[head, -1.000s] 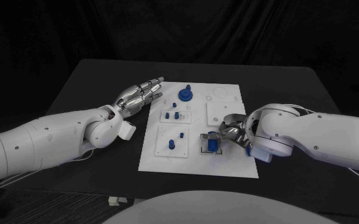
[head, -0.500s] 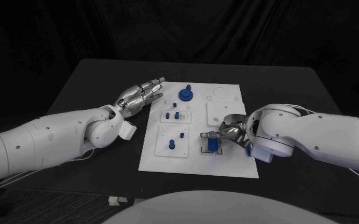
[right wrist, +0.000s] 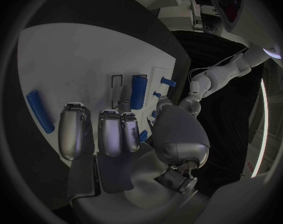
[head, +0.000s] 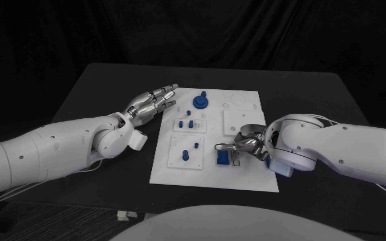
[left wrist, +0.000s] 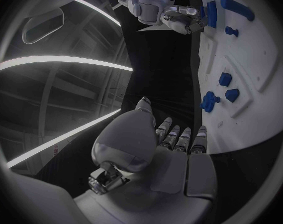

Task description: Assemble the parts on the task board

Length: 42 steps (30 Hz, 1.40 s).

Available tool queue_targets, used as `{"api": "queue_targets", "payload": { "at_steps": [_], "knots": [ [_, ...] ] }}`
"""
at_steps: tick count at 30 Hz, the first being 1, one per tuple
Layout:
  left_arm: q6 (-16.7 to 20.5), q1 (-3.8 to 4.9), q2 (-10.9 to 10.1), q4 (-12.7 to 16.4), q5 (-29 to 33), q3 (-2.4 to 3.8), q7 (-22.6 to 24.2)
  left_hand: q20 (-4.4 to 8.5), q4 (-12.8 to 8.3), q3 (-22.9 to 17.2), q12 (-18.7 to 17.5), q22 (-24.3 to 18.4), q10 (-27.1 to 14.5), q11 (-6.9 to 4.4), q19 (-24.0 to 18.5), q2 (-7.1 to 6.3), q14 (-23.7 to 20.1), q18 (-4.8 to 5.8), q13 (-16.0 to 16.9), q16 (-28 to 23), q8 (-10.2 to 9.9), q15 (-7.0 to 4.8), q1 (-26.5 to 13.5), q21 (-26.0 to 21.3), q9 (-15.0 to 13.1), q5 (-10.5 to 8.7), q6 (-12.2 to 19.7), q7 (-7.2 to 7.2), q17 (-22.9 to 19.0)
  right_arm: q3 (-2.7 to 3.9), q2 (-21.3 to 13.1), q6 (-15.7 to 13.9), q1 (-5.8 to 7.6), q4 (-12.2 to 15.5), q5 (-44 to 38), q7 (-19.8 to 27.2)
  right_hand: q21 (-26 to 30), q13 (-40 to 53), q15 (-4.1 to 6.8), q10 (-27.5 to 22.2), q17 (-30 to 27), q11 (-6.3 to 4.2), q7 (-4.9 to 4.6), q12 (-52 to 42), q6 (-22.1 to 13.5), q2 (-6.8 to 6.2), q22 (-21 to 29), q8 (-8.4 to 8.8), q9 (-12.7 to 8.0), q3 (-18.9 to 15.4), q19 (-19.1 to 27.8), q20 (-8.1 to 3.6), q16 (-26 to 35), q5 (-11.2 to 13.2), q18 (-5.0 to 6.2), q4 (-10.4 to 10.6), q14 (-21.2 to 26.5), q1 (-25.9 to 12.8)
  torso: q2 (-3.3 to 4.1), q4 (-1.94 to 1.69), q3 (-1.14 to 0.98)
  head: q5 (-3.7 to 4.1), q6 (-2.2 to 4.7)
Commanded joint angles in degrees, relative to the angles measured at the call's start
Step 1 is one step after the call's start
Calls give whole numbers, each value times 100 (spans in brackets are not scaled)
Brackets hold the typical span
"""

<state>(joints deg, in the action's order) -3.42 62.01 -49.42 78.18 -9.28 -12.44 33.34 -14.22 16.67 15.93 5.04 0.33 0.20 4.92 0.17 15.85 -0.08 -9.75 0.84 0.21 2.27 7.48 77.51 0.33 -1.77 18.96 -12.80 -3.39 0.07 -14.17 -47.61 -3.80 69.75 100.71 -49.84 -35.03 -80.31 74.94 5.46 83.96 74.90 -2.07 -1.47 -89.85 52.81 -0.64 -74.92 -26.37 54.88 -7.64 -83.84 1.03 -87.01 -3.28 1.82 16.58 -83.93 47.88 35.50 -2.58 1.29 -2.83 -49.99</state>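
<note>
Head view: the white board [head: 211, 163] lies mid-desk [head: 96, 85], and everything here is placed from it. The left robot hand [head: 150, 103] hovers just off the board's far left edge, fingers straight and apart, holding nothing. The right robot hand [head: 247, 143] sits over the board's near right part, fingers bent down round a blue block [head: 223, 157] that stands in a dark-outlined slot there; whether it grips the block or only touches it I cannot tell.

I count about seven blue parts on the board: a round knobbed piece [head: 198, 102] at the far end, a tiny one [head: 187, 112] just nearer, a pair of pegs [head: 187, 124] at the middle left, two pegs [head: 184, 154] at the near left, and the block. All seem seated, so the task looks well along. The white plate [head: 238, 120] at the middle right and the ring outlines at the far right carry nothing, so some places may be left to fill.

Left wrist view: the left palm [left wrist: 172, 159] lies flat and spread beside the board's edge [left wrist: 265, 129].

Right wrist view: the right fingers [right wrist: 110, 132] hang over the board [right wrist: 73, 59], close to an upright blue block [right wrist: 138, 90]. A loose blue bar [right wrist: 39, 111] lies on the board apart from the others, which makes eight.
</note>
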Motion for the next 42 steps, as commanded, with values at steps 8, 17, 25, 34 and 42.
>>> {"api": "queue_targets", "payload": {
  "at_steps": [8,17,25,34,42],
  "knots": [
    [-92,-14,14,-1,27,5,35,-28,-2,-45,17,5,-1,-34,3,9,8,-52,6,-21,14,46,58,-13,-4,35,-5,-34,-7,0,-74,-204,-13,43,-6,122,-38,1506,81,604,819,-97,48,-15,-170,187,-1196,-464,763,-245,-204,-77,-57,4,56,-1,-482,93,0,-2,1,-11,-1],
    [-65,-17,-28,20,27,5,51,-30,4,-45,19,6,-1,-32,4,15,8,-52,7,-21,19,48,53,-12,-7,27,-26,-49,-7,5,-559,-844,116,377,-6,604,-169,1506,96,604,971,-116,68,-15,-244,423,-1237,-541,1047,-348,-262,-95,-119,-438,26,-12,-512,261,-4,0,0,-41,-1],
    [-19,-18,-51,22,27,5,40,-33,8,-41,32,7,1,-34,5,12,8,-53,9,-21,26,45,46,-11,-11,20,-52,-62,-7,1,-1236,15,530,574,-159,-5,-193,1506,83,604,904,-90,32,-15,-268,447,-1242,-236,856,-418,-265,-85,-99,-849,20,-63,-497,663,-7,0,2,11,-1],
    [-21,-18,-59,21,27,5,39,-36,9,-37,41,9,3,-27,6,7,8,-53,11,-21,29,41,42,-10,-12,20,-59,-65,-7,-5,-1705,653,512,509,-1170,-465,-225,1506,52,604,912,-55,5,-15,-118,469,-1252,58,504,-455,-275,-58,-102,-931,13,-118,-498,923,-4,2,14,89,-1],
    [-27,-18,-83,38,27,5,39,-40,5,-36,54,9,7,11,6,5,8,-55,13,-21,30,32,44,-10,-12,27,-66,-58,-7,-5,-1717,586,237,499,-1566,-524,-237,1506,55,604,855,-49,8,-15,-7,493,-1256,146,371,-445,-279,-57,-84,-1061,10,-179,-488,1086,-1,0,4,172,-1]
  ]
}}
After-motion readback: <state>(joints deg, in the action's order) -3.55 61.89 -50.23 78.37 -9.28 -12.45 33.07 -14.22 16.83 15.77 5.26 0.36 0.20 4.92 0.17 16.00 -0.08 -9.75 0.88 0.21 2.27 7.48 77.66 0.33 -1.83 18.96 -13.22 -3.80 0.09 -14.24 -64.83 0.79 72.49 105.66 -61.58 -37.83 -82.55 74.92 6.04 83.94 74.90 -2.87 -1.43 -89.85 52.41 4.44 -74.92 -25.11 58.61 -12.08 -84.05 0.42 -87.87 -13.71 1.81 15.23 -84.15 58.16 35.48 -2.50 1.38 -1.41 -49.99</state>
